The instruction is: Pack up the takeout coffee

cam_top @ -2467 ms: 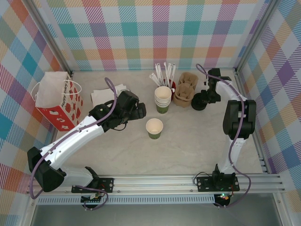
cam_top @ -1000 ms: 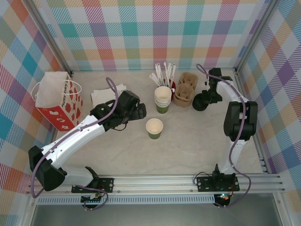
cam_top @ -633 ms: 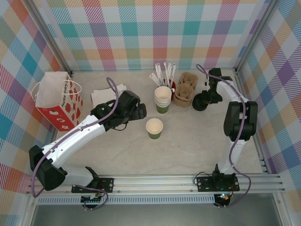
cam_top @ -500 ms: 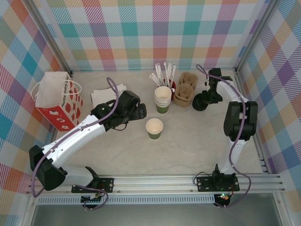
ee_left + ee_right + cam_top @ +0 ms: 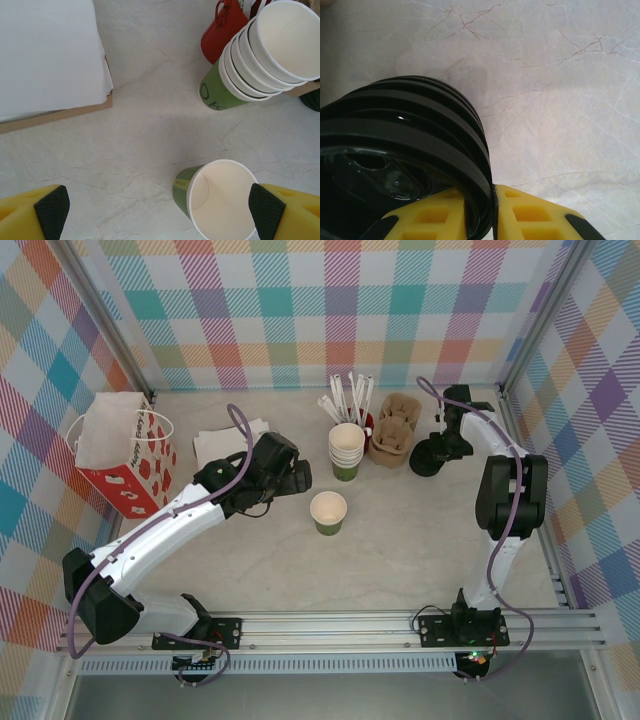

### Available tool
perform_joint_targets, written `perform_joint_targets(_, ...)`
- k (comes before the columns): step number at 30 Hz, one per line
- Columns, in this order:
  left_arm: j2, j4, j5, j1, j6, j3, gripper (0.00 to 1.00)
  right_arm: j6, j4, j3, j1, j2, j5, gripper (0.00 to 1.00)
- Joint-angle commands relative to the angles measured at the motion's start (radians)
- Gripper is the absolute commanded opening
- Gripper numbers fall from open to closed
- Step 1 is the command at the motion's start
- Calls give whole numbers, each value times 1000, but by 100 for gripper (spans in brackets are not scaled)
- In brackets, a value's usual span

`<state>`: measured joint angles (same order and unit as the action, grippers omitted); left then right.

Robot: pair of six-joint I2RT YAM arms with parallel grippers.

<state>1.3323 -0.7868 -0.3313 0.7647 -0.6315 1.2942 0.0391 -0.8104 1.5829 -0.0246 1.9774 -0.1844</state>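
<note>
The takeout coffee cup (image 5: 328, 511) stands upright mid-table, dark green outside and cream inside. In the left wrist view the cup (image 5: 220, 200) sits ahead between the fingers, close to the right one. My left gripper (image 5: 298, 477) hovers just left of the cup, open (image 5: 158, 212) with nothing in it. My right gripper (image 5: 437, 448) is at the back right, shut (image 5: 492, 210) on the rim of the top black lid (image 5: 405, 130) of a stack of lids (image 5: 425, 458).
A stack of green cups (image 5: 346, 450) stands behind the single cup, beside a red mug (image 5: 366, 423) of stirrers and cardboard carriers (image 5: 395, 435). White napkins (image 5: 228, 443) and a red paper bag (image 5: 125, 455) are at the left.
The right gripper and the lid stack have shifted very slightly to the right. The left arm and the cup have not moved.
</note>
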Motion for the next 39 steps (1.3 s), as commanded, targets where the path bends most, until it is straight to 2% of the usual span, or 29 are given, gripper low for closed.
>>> perform_joint_targets(1, 4, -13, -2, 14, 4, 34, 95, 7, -34, -1, 3, -51, -9, 19)
perform_joint_targets(10, 2, -9, 7, 13, 5, 51, 95, -7, -39, -27, 3, -126, 3, 19)
perform_joint_targets(16, -7, 29, 68, 4, 6, 55, 95, -14, -33, -54, 4, -190, 30, 19)
perform_joint_targets(19, -26, 100, 143, -3, 19, 40, 95, -25, -9, -95, 2, -265, 95, 19)
perform_joint_targets(25, -48, 327, 382, -10, 47, -4, 96, -71, 68, -227, 1, -462, 307, 19)
perform_joint_targets(32, 44, 564, 650, -10, 12, 21, 97, -164, 169, -389, -44, -665, 528, 19)
perform_joint_targets(35, 100, 608, 726, -4, -5, 52, 96, -199, 189, -429, -78, -724, 580, 19)
perform_joint_targets(39, 167, 611, 768, 15, -4, 101, 96, -240, 205, -460, -124, -785, 633, 19)
